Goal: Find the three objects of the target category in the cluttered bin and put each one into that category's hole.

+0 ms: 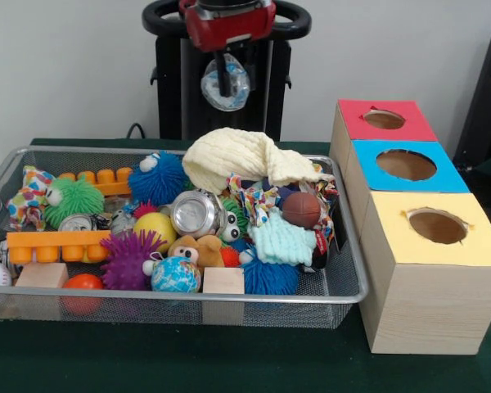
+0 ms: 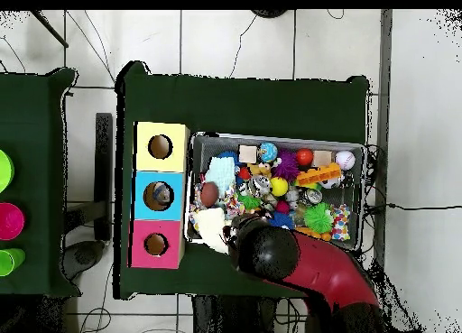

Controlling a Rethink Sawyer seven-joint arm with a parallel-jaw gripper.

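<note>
- Nearest the front camera, the bin (image 1: 344,291) sat beside the yellow-topped box (image 1: 436,226), heaped; one grab risked dragging neighbours.
- Farther back, the cream cloth (image 1: 239,159) could snag.
- Farthest, the gripper (image 1: 226,88) gripped a clear ball (image 1: 226,85); it could slip.

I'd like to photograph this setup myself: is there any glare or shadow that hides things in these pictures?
Front view: soft, even light; the crushed can gives a bright glint, and the wooden boxes throw only faint shadows on the green table. Overhead view: the red arm covers the near edge of the bin.
</note>
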